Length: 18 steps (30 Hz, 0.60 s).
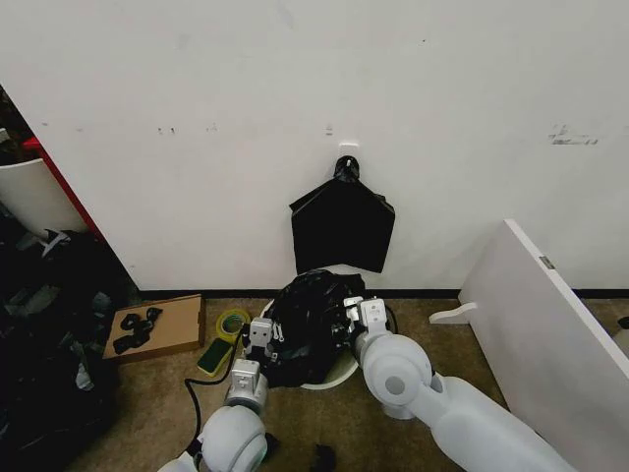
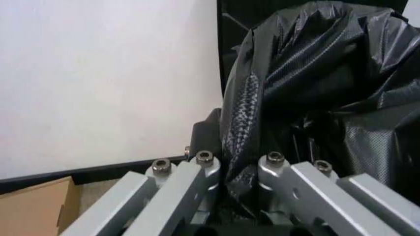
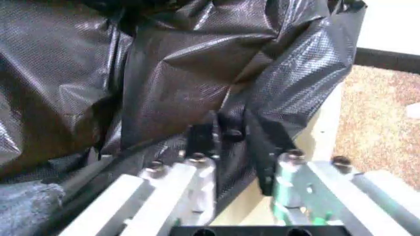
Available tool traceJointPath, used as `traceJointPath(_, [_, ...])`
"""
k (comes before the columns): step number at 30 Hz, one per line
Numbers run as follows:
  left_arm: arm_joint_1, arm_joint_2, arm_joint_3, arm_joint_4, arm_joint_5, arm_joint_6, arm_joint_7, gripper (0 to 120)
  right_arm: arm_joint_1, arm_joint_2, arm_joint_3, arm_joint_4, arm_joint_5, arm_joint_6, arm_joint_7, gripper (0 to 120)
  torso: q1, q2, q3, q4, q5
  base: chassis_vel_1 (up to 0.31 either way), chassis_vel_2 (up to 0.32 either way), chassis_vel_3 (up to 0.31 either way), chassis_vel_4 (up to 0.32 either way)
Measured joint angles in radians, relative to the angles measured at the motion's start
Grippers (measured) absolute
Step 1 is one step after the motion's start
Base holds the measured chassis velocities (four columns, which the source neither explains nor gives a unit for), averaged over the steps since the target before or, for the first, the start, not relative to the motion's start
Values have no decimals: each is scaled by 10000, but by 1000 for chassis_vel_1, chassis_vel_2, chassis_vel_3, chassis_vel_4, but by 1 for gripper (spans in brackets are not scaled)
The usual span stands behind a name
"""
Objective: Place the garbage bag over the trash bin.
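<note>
The garbage bag (image 1: 310, 324) is a crumpled, glossy black mass lying over the trash bin (image 1: 332, 380), of which a white strip of rim shows low at the front. My left gripper (image 1: 260, 337) is at the bag's left side and my right gripper (image 1: 360, 315) at its right side. In the left wrist view the left gripper (image 2: 237, 160) is shut on a fold of the garbage bag (image 2: 315, 83). In the right wrist view the right gripper (image 3: 233, 135) is closing on the garbage bag (image 3: 164, 73) film beside the trash bin's pale wall (image 3: 323, 135).
A flat bundle of black bags (image 1: 342, 226) hangs on the wall behind. On the floor at left lie a cardboard piece (image 1: 177, 324) with black scraps, a yellow tape roll (image 1: 233, 322) and dark clutter (image 1: 49, 334). A white board (image 1: 550, 334) leans at right.
</note>
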<state>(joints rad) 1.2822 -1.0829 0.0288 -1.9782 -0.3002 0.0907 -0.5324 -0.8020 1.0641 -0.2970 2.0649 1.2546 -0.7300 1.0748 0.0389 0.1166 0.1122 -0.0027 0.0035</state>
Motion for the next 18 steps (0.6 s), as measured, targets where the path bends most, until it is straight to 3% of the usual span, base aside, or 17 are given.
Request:
traceJointPath(3, [41,-6,-43,-4,2,-9,-1,4,-30,13,-3,-5,-103,3,-23,0,0,0,0,1,0,0,0,0,0])
traceJointPath(18, [-64,-139,-331,52,-456,-18,-163,4,-681,-788,386,550,-780,279,-417,0,0,0,0,-1,0,0,0,0,0])
